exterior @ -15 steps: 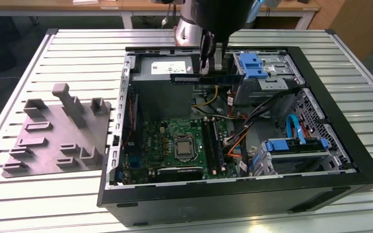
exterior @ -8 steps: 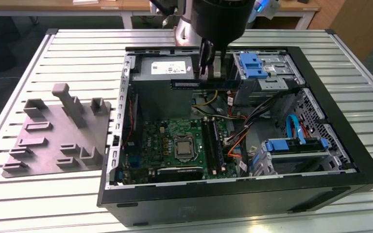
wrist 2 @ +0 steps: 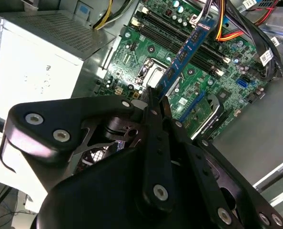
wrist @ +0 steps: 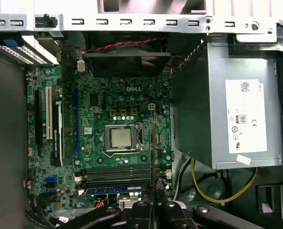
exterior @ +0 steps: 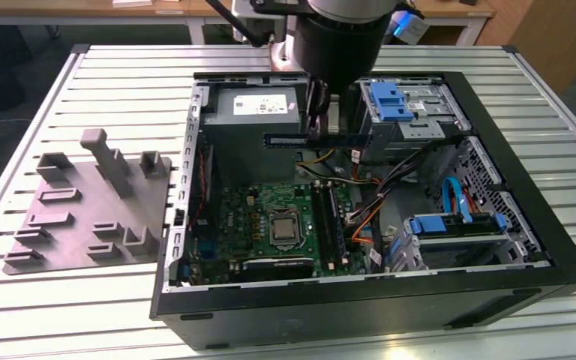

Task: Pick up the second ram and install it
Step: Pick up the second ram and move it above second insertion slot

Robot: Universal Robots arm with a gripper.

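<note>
**A:** where's the pincer at in this one?

**B:** right over the open box. The pincer (wrist 2: 158, 99) is pressed together on the second ram (wrist 2: 189, 45), pinching it around the middle. In the exterior view the stick (exterior: 293, 139) pokes out on both sides. It's level and up in the air, touching nothing but the pincer.

**A:** and under it?

**B:** the motherboard (wrist: 122, 105), down inside the pc case (exterior: 368, 304). In the first wrist view the stick is edge-on, a thin dark line just beside the cpu socket (wrist: 121, 137). It runs crosswise to the memory slots (wrist: 117, 172), not along them.

**A:** further out?

**B:** the grey power supply (wrist: 203, 109) with a white label sits beside the board, and a yellow cable (wrist: 217, 196) loops near it. The blue drive caddies (exterior: 393, 101) are on the exterior view's right. Well apart from all that, outside the case on the exterior view's left, a grey holder block (exterior: 88, 217) sits on the slatted worktop (exterior: 68, 300).
</note>
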